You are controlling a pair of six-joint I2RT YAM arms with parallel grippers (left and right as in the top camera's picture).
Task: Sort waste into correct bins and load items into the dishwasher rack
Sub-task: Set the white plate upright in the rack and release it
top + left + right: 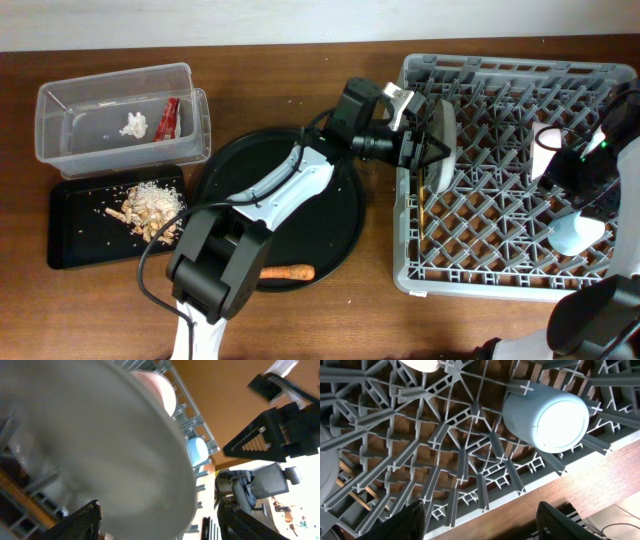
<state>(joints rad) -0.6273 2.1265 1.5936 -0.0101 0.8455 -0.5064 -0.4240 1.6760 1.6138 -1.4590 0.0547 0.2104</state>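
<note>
The round grey plate (442, 135) stands on edge at the left side of the dishwasher rack (520, 285). It fills the left wrist view (100, 445). My left gripper (425, 148) is open, its fingers (160, 525) wide on either side of the plate's rim. My right gripper (572, 188) is open and empty (485, 522) over the rack's right-hand part. The light-blue cup (578, 232) (545, 420) and the white bowl (548, 150) sit in the rack. The chopsticks (422, 200) (355, 492) lie low in it. The carrot (288, 271) lies on the round black tray (330, 230).
The clear tub (60, 150) holds the white tissue (134, 124) and the red wrapper (168, 118). The flat black tray (75, 235) holds the beige food scraps (150, 208). My left arm reaches across the round tray to the rack.
</note>
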